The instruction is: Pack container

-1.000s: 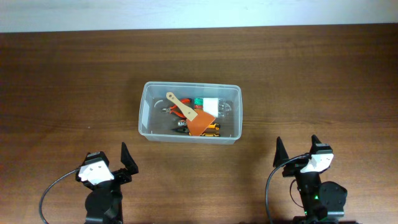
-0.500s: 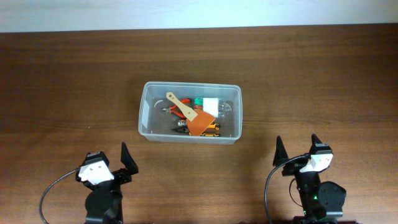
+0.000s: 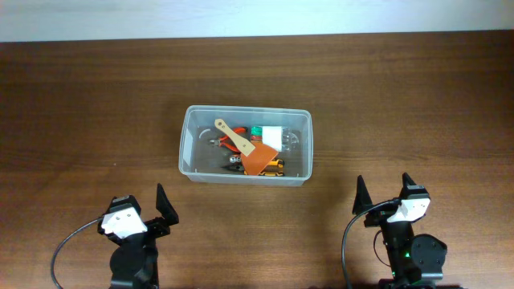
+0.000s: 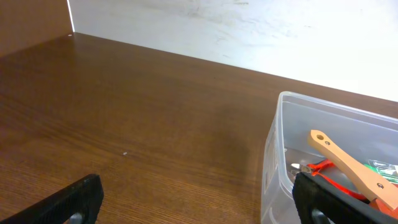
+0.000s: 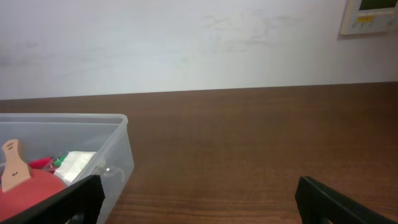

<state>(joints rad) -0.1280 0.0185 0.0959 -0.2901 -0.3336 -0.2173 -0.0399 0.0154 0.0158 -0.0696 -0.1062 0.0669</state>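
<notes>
The clear plastic container (image 3: pixel 185 152) stands at the middle of the wooden table. It holds an orange scraper with a wooden handle (image 3: pixel 245 148), red-handled pliers (image 3: pixel 238 144), a white and green packet (image 3: pixel 271 134) and a dark tool (image 3: pixel 234 167). It also shows in the left wrist view (image 4: pixel 280 149) and the right wrist view (image 5: pixel 118 149). My left gripper (image 3: pixel 136 206) is open and empty near the front left. My right gripper (image 3: pixel 384 196) is open and empty near the front right. Both are apart from the container.
A white wall (image 5: pixel 186 43) runs behind the table's far edge, with a wall panel (image 5: pixel 370 15) at the upper right. Bare wood (image 3: pixel 88 120) surrounds the container on all sides.
</notes>
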